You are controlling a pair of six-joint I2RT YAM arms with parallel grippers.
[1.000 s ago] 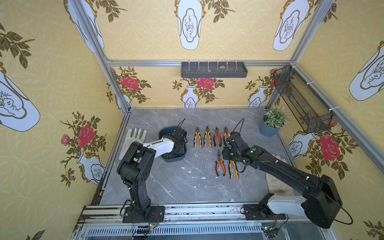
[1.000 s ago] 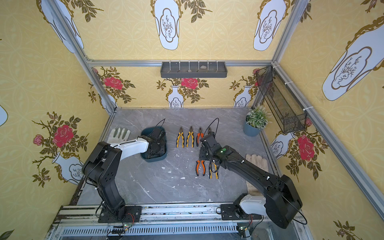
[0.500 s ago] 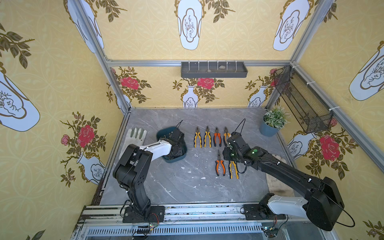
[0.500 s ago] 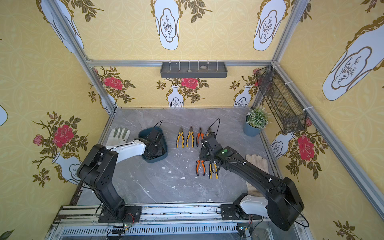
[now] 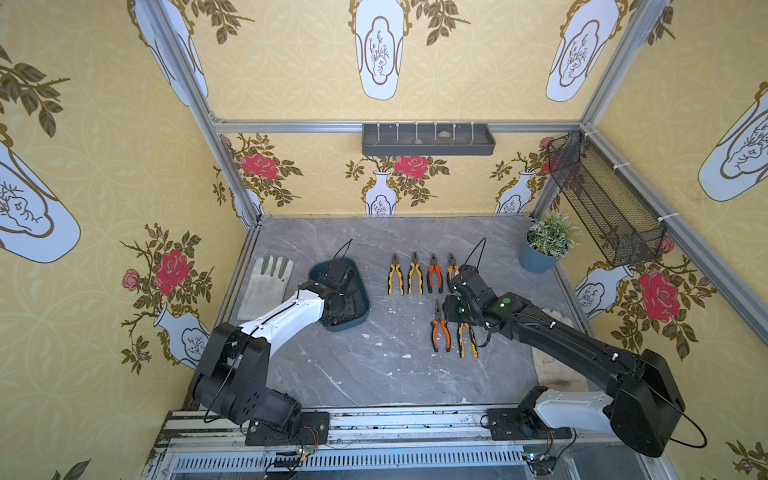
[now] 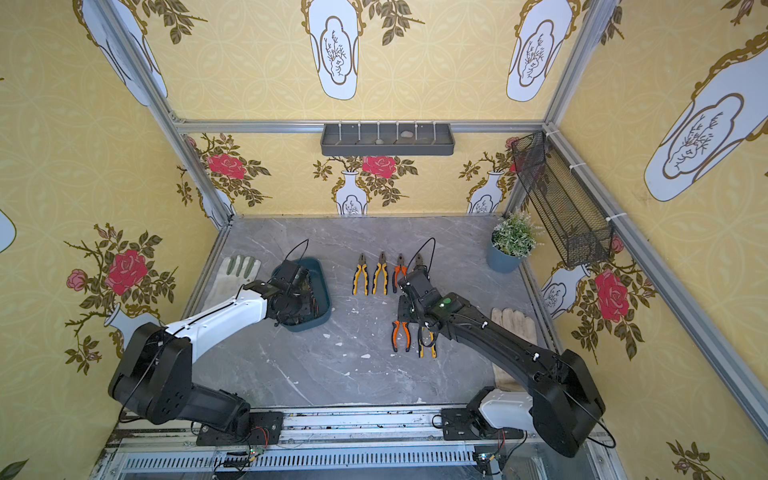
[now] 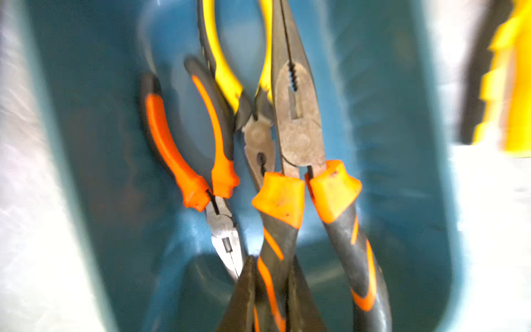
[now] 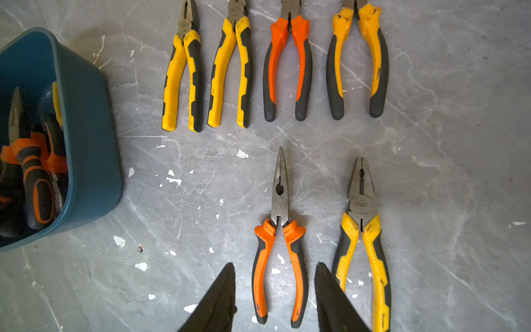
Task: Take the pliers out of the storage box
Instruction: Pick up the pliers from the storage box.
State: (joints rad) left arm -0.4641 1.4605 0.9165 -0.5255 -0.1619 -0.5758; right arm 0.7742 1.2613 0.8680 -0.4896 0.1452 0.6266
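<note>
- Teal plastic, the storage box [image 5: 365, 301] stands left of centre on the grey marble table [image 5: 374, 374]. The left arm's wrist reaches into it from the near side.
- Three pliers lie inside, shown by the left wrist view. They are long-nosed pliers [image 7: 298, 129] with orange-and-black handles, yellow-handled pliers [image 7: 224, 74] touching them at the nose, and smaller orange-handled pliers [image 7: 184, 163] beside those.
- The left gripper [image 7: 271, 276] is down in the box. Its dark fingers [image 7: 247, 290] pinch one handle of the long-nosed pliers from either side. Whether the tool has left the box floor cannot be told.
- Six more pliers lie on the table, right of the box, all with noses pointing far.
- The far row of four pliers [image 8: 275, 57] lies side by side, well apart from the box.
- Nearer lie the orange long-nosed pliers [image 8: 280, 201] and, just to their right, the yellow blunt-nosed pliers [image 8: 361, 201].
- The right gripper [image 8: 274, 266] hangs above this near pair with its jaws spread, holding nothing. The orange handles show between its fingers.
- A pale glove [image 5: 266, 286] lies left of the box, and a potted plant [image 5: 548, 237] stands at the far right.
</note>
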